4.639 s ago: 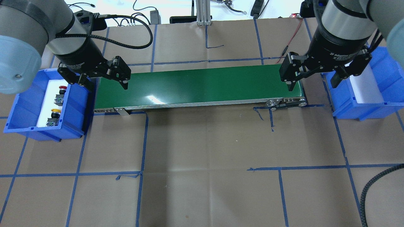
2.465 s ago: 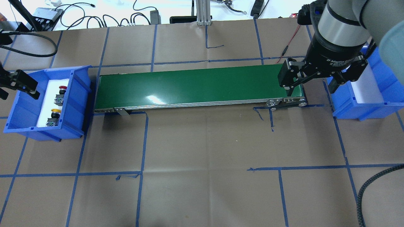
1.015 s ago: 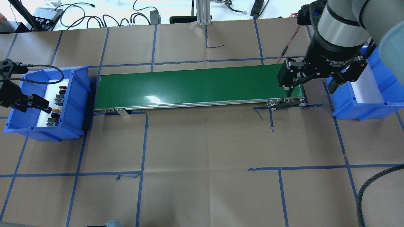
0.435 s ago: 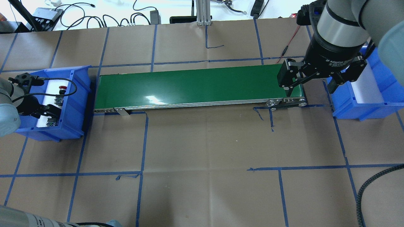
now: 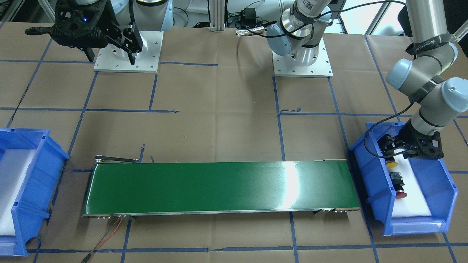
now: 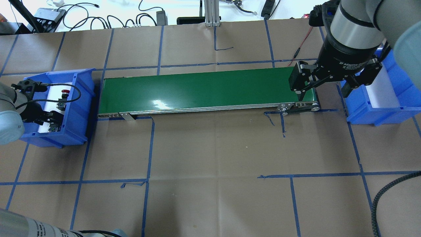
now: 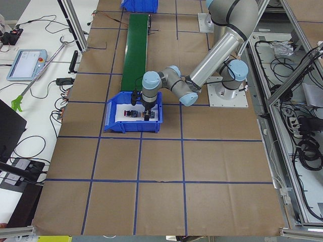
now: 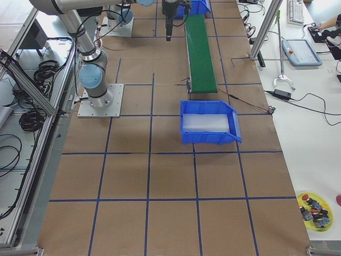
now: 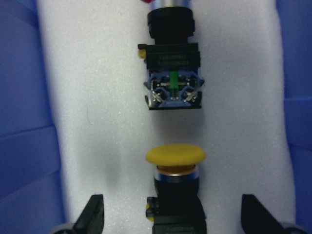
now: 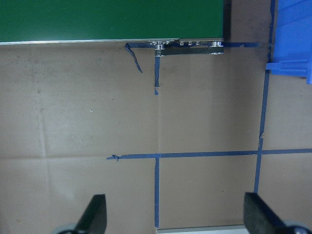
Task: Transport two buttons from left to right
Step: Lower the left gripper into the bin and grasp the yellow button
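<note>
The first pick is not yet in hand. Both buttons are lodged on white foam in the blue bin point(image 5: 370, 179) at the left end of the green conveyor belt point(image 6: 204, 89). The left jaws are released and set astride the black body of the yellow button point(image 9: 175, 187), with no contact seen. Closing on that body is called for next, then a lift over the bin wall onto the belt. The red button point(image 5: 397, 182) lies just beyond the yellow cap and should be spared. Over bare table the right jaws are held spread, grasping nothing, beside the second bin point(image 6: 378, 115).
</note>
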Motion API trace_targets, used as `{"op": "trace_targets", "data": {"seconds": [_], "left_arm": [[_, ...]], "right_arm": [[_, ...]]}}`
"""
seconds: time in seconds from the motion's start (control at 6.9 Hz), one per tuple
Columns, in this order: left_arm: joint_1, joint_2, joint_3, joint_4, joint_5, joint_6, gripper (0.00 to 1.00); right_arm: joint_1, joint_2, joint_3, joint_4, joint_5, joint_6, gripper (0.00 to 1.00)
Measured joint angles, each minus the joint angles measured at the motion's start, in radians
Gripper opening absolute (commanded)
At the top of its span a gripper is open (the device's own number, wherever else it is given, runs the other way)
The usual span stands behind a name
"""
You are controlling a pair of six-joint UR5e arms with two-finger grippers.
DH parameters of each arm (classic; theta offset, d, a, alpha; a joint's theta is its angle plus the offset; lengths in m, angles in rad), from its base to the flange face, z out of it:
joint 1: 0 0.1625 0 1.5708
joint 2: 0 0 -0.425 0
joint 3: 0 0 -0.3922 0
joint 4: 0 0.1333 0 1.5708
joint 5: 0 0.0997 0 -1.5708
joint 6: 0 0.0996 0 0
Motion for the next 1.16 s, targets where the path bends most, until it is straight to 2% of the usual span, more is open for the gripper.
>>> {"op": "trace_targets", "data": {"seconds": [0.14, 0.43, 0.58, 0.87, 1.01, 1.16], "left_arm": [[0.000, -0.002, 0.000, -0.003, 0.003, -0.002, 0.47], [0.001, -0.005, 0.000, -0.012, 0.009, -0.004, 0.09], [0.000, -0.006, 0.004, -0.015, 0.011, -0.007, 0.04], [-0.001, 0.008, 0.033, -0.054, 0.013, -0.014, 0.03], [-0.002, 0.027, 0.078, -0.125, 0.012, -0.014, 0.03], [-0.004, 0.050, 0.154, -0.248, 0.012, -0.014, 0.03]], "right_arm": [[0.000, 0.000, 0.000, 0.000, 0.000, 0.000, 1.00], [0.000, 0.000, 0.000, 0.000, 0.001, 0.000, 1.00], [0.000, 0.000, 0.000, 0.000, 0.001, 0.000, 1.00], [0.000, 0.000, 0.000, 0.000, 0.002, 0.000, 1.00], [0.000, 0.000, 0.000, 0.000, 0.002, 0.000, 1.00], [0.000, 0.000, 0.000, 0.000, 0.002, 0.000, 1.00]]}}
